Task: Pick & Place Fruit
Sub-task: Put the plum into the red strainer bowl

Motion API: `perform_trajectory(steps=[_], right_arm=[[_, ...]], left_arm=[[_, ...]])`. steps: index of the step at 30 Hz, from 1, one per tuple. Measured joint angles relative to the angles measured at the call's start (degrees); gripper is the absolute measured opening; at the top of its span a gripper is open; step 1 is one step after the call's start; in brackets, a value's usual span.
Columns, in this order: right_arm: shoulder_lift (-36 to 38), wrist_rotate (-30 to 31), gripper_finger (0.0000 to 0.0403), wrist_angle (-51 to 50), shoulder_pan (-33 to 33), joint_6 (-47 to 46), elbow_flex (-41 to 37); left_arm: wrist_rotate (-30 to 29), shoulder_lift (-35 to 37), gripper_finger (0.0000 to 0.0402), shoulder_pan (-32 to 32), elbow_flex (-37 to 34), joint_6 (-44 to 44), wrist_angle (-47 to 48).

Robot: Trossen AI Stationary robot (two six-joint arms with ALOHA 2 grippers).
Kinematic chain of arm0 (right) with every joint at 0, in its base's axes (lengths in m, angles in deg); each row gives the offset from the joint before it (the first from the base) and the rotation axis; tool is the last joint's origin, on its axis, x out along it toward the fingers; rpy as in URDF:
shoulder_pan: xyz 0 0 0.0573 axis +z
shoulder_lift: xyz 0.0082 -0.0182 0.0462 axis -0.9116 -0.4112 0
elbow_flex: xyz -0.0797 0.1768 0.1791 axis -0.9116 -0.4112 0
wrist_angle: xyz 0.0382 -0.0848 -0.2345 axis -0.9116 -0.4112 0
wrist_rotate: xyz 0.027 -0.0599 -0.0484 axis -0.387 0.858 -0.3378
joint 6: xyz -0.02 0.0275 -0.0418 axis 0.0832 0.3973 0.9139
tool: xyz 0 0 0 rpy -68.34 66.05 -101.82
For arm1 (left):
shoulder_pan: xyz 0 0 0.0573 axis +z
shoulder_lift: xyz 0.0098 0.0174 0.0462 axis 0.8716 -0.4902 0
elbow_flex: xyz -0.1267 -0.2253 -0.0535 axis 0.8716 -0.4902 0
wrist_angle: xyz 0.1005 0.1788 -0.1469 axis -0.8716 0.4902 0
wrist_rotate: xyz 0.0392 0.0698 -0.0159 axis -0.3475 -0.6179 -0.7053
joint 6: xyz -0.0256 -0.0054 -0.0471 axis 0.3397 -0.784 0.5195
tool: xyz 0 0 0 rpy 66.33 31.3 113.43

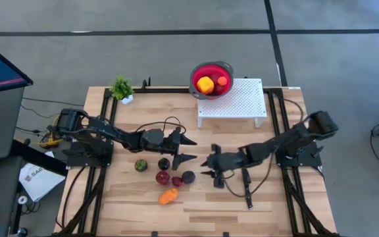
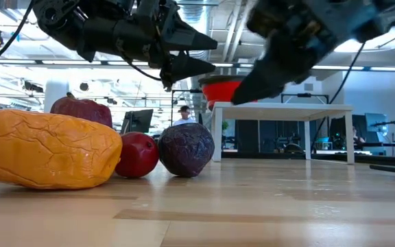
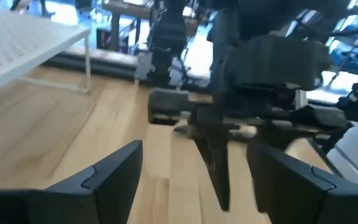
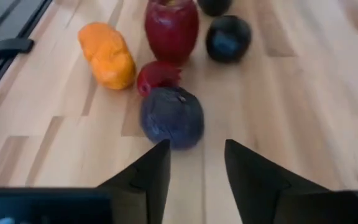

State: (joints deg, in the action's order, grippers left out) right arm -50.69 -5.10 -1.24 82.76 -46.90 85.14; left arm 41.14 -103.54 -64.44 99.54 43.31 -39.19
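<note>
From above, my left hand [image 1: 188, 149] hangs spread at centre frame, fruit [image 1: 170, 176] clustered just below it on the desk [image 1: 137, 210]. My right hand [image 1: 207, 168] sits centre-right. Right wrist view: fingers [image 4: 151, 177] apart, empty, purple fruit [image 4: 172, 116] just ahead.

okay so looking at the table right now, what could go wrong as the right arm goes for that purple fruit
The purple fruit touches a small red piece, so closing the right tool may nudge both and let them roll.

The left tool hangs open close by over the same cluster; the arms could collide.

The knife lies under the right arm and might get dragged.
</note>
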Motion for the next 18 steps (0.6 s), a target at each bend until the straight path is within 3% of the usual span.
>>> perform_trajectory(steps=[4,11,14,18], right_arm=[[-5.6,-6.6,0.0211,-0.1,-2.6,4.8,4.5],[-14.0,-13.2,0.0332,-0.3,-6.1,13.4,12.4],[-17.4,-18.9,0.0362,-0.2,-6.9,14.8,14.9],[-20.4,-25.4,0.0372,-0.6,-8.3,15.3,16.9]], left_arm=[[-0.7,4.5,0.0282,0.0,0.0,1.2,7.5],[-8.3,12.1,0.0282,-3.1,-0.3,1.2,16.7],[-10.1,13.3,0.0282,-4.4,-1.8,1.1,16.3],[-13.4,13.9,0.0282,-5.2,-4.3,2.4,16.1]])
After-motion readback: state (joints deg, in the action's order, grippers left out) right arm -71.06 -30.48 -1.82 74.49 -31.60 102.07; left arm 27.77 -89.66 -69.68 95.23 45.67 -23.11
